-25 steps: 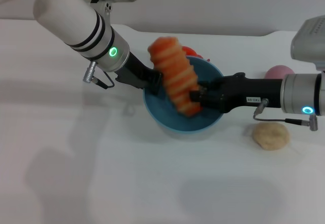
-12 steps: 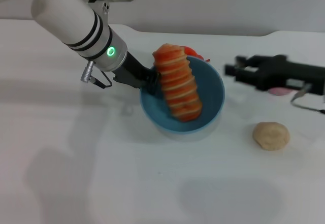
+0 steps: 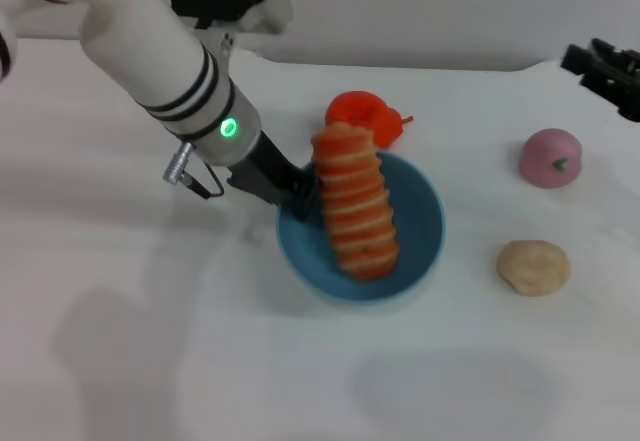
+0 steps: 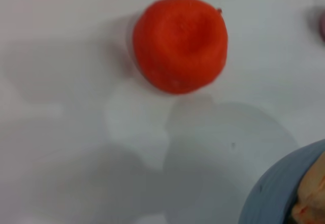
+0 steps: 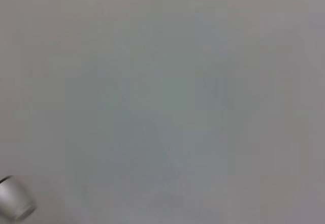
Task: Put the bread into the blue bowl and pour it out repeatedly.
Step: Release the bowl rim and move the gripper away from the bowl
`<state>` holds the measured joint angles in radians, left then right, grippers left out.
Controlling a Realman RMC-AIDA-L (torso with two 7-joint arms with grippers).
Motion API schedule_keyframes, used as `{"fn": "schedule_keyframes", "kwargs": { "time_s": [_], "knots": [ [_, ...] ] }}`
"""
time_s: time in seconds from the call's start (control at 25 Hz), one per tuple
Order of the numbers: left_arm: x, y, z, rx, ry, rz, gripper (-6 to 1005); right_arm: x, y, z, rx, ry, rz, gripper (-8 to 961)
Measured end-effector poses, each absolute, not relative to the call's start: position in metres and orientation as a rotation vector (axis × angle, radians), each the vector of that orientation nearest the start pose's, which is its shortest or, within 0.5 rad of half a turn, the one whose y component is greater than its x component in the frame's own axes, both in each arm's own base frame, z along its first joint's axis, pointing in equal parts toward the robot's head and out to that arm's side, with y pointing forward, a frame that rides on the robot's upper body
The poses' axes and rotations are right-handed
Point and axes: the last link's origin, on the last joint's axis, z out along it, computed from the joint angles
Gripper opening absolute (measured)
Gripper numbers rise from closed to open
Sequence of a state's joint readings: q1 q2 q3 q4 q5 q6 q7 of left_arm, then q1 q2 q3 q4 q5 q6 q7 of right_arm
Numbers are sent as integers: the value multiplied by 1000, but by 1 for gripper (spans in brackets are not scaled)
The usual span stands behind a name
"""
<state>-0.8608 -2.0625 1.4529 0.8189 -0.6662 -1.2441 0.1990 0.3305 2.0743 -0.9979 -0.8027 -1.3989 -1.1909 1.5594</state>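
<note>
The blue bowl (image 3: 422, 216) sits on the white table in the middle of the head view. The bread (image 3: 355, 204), ridged orange-and-cream side showing, stands steeply in it, and its top rises above the far-left rim. My left gripper (image 3: 300, 193) is shut on the bowl's left rim, right beside the bread. The left wrist view catches a piece of the bowl's rim (image 4: 271, 193) and a bit of the bread (image 4: 310, 201). My right gripper (image 3: 590, 61) is far off at the right edge, open and holding nothing.
A red-orange fruit (image 3: 362, 116) lies just behind the bowl and shows at the top middle of the left wrist view (image 4: 180, 43). A pink fruit (image 3: 550, 156) and a small beige lump (image 3: 534, 266) lie to the bowl's right. The right wrist view holds a blurred grey surface and a silvery part at the lower left.
My right gripper let go of the bread and drew back far to the right. The bread now stands in the bowl on its own. The bowl shifted slightly with my left gripper.
</note>
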Motion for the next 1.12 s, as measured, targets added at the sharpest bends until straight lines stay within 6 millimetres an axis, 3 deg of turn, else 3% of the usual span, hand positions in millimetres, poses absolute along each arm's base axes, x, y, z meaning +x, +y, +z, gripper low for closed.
{"fn": "schedule_keyframes", "kwargs": {
  "time_s": [0.48,0.8,1.12],
  "knots": [
    [-170,382,-98,-2441,-1325,426,18,284,349,40,-2089,885,1030,476],
    [-173,382,-102,-2432,-1312,407,55,285,348,37,-2089,899,1031,476],
    [-167,388,-100,-2433,-1288,355,199,290,345,33,-2088,921,1024,476]
  ]
}}
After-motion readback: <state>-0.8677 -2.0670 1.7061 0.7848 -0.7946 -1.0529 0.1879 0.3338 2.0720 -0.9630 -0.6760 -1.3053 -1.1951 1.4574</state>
